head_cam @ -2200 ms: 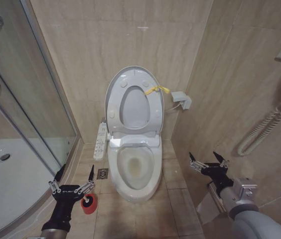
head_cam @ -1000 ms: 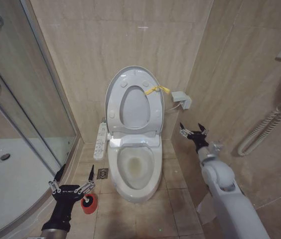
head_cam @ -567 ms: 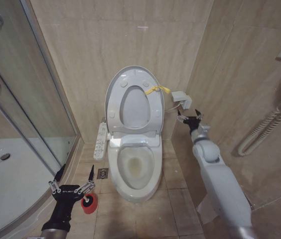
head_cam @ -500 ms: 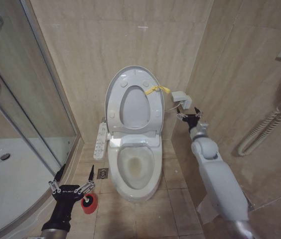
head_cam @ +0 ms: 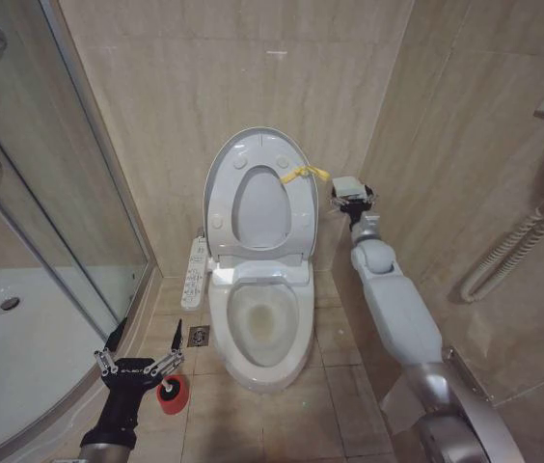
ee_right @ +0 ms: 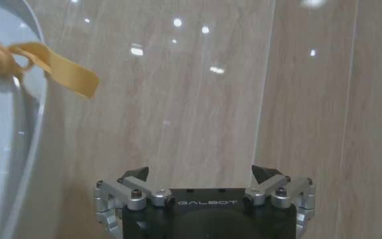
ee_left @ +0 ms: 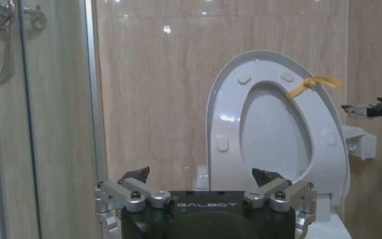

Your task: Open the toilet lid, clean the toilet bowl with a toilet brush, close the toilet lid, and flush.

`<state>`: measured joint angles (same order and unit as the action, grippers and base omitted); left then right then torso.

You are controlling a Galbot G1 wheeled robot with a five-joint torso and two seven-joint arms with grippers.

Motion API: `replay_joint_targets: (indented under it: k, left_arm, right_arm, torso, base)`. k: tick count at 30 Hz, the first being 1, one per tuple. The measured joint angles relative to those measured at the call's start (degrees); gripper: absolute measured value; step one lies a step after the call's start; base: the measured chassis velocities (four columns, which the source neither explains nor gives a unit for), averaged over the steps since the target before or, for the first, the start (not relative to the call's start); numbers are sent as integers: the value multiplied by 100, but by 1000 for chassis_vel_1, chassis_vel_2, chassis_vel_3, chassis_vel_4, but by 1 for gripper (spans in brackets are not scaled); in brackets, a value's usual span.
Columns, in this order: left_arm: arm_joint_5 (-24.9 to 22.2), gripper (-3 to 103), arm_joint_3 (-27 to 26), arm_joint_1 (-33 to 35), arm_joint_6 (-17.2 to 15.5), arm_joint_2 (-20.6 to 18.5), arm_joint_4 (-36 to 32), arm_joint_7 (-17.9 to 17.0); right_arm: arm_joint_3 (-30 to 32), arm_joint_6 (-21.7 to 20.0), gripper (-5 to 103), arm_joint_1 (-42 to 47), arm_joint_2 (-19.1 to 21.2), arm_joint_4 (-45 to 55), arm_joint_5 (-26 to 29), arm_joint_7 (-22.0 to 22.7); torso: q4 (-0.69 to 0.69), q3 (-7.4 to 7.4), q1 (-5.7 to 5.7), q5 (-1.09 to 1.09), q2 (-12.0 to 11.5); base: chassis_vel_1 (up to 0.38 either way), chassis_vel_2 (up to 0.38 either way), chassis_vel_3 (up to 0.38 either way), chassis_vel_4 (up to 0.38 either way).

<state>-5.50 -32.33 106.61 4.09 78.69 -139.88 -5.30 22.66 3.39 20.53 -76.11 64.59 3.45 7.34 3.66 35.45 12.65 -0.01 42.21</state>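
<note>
- The toilet lid (head_cam: 256,193) stands upright against the far wall, above the toilet bowl (head_cam: 259,328).
- Right pincer (head_cam: 352,202), fingers apart, is just right of the yellow strap (head_cam: 303,174); grabbing carelessly could slam the lid.
- Left pincer (head_cam: 139,365) is spread near the red holder (head_cam: 172,394).

toilet bowl (head_cam: 262,328): open above | toilet lid (head_cam: 258,193): upright against wall | right: wall close

toilet lid (head_cam: 257,188) upright – open, toilet bowl (head_cam: 262,323) stained
</note>
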Motion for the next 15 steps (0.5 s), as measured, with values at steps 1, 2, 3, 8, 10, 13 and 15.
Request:
replay_joint_targets:
  k: [1,2,3,8,10,13,15]
  left_arm:
    - [0,100,0,0,0,0,0,0]
    - [0,100,0,0,0,0,0,0]
    - [0,100,1,0,0,0,0,0]
    - [0,100,1,0,0,0,0,0]
    - [0,100,0,0,0,0,0,0]
    - [0,100,1,0,0,0,0,0]
    - [0,100,1,0,0,0,0,0]
  right_arm:
    - [0,0,100,0,0,0,0,0]
    - [5,167,100,-143,-61,-221,-230,73]
    - [32,263,100,-250,-108,-390,-395,124]
    - [87,374,100,-457,-261,-764,-731,222]
    - [105,404,100,-472,-300,-833,-836,240]
    - [145,456,100,-478,-374,-912,-980,267]
    - [153,504,100,-473,-453,-942,-1052,295]
  torso:
    - [0,0,0,0,0]
    - [2,0,0,1,0]
    - [-1,0,0,0,0]
    - [-1,0,0,0,0]
    - [1,0,0,0,0]
    - [2,0,0,0,0]
    - [1,0,0,1,0]
  base:
    - [0,0,0,0]
    - [0,0,0,0]
    - [0,0,0,0]
    - [0,0,0,0]
    - [0,0,0,0]
    - [0,0,0,0]
    - [0,0,0,0]
